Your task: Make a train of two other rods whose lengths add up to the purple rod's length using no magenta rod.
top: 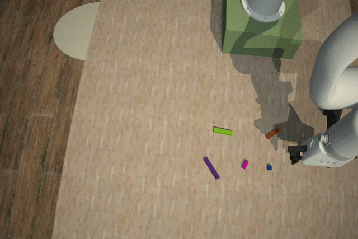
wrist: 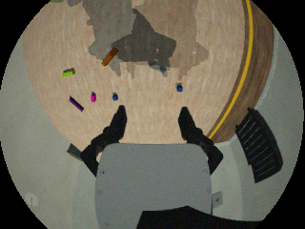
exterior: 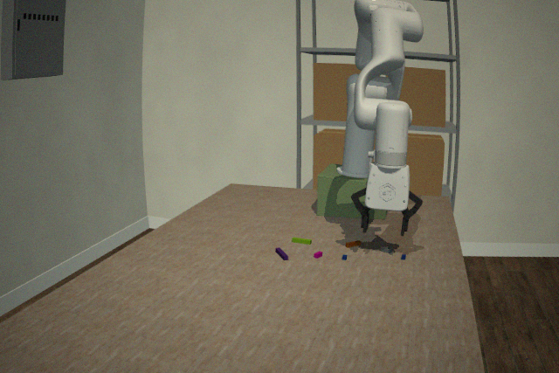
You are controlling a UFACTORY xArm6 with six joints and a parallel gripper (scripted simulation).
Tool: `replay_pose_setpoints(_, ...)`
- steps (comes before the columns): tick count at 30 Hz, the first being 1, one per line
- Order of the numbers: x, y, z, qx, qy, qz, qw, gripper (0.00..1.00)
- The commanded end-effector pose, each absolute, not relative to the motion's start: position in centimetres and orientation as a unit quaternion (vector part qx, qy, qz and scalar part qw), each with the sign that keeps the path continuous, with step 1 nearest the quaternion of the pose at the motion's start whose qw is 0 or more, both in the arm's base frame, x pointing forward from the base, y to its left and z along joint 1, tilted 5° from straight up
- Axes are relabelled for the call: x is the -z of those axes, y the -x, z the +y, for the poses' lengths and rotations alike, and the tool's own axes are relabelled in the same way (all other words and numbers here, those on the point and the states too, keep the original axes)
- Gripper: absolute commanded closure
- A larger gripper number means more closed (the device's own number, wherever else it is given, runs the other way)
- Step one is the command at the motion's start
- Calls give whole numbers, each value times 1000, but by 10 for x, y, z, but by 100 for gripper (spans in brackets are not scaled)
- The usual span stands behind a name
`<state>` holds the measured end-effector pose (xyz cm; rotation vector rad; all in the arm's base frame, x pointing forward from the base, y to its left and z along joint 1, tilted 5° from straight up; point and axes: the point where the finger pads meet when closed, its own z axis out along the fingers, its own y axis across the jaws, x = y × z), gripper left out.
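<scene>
From my seat the bench (exterior: 180,314) fills most of every view, a pale wood-grain top with the arm (exterior: 383,66) standing on a green block (top: 236,13) at its far side. Behind it I see a grey shelf rack (exterior: 299,89) with brown boxes, and a grey cabinet (exterior: 31,25) on the left wall. The gripper (exterior: 386,224) hangs above the bench with its fingers spread wide and nothing between them, pointing down over the shadowed patch. The purple rod (top: 211,167) lies flat and slanted, the leftmost of the group. The lime rod (top: 222,130) lies flat farther toward the arm's base, well apart from the purple one. The orange rod (top: 272,132) lies tilted at the edge of the arm's shadow, near the gripper. The magenta rod (top: 244,164) sits between the purple rod and a blue rod (top: 269,167). In the exterior view I see a second blue rod (exterior: 403,257) farther right, below the gripper's right finger; the wrist view shows it (wrist: 179,88) just ahead of that fingertip. No rod touches another.
</scene>
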<state>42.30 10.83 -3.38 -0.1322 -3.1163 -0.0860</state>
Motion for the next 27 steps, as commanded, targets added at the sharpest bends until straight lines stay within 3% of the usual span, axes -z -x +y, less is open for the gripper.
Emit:
replay_pose_setpoints(1,32,-425,109,40,-40,-998,7,0)
replay_pose_setpoints(27,32,-425,109,40,-361,-932,-6,0)
